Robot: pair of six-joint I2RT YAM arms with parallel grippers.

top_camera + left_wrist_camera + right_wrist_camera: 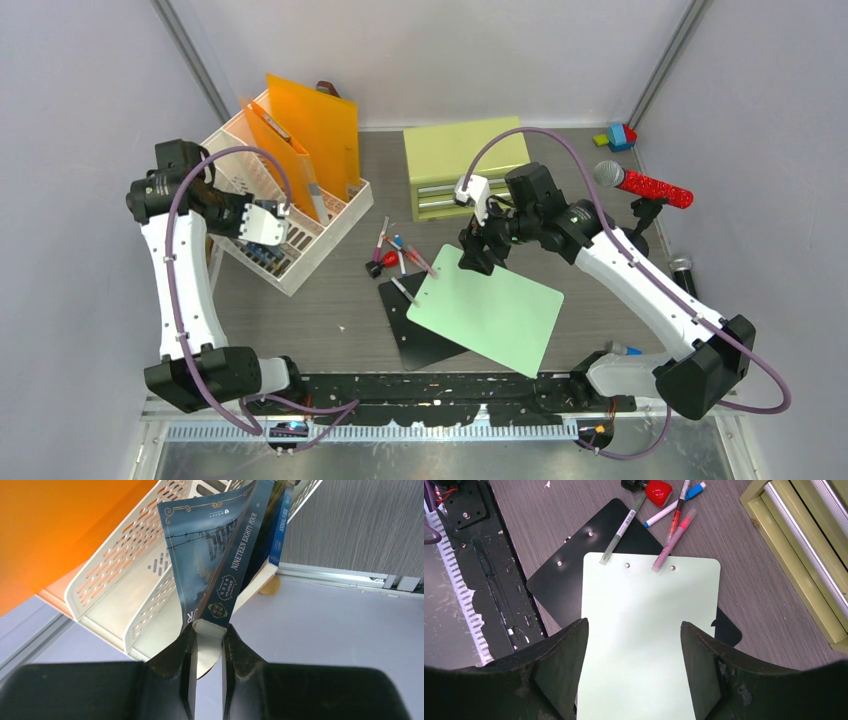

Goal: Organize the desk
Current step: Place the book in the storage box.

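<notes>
At the near edge of the bench (330,320), just past its black rail (430,388), two arms tidy a grey wood-grain top that spreads from the rail to the back wall. On the right, the right tool (634,625) hangs released over a pale green clipboard (649,610), its jaws wide and holding nothing. That board lies flat on a black clipboard (559,577). Its long axis runs away from the tool toward a scatter of pens (671,532), two of which overlap its far edge.

On the left, the left tool (207,630) is clenched on the lower spine of a dark paperback (220,565). The book points up and away, tilted, into the white rack (110,580), beside a blue book (280,525) standing there. The left arm is plainly the nearer to the rack, so filing looks like its job. The slot is narrow, and the leaning book would likely need straightening to seat.

Farther back stand orange folders (320,115) and a yellow-green drawer cabinet (455,160), with bare bench between rack and pens.
</notes>
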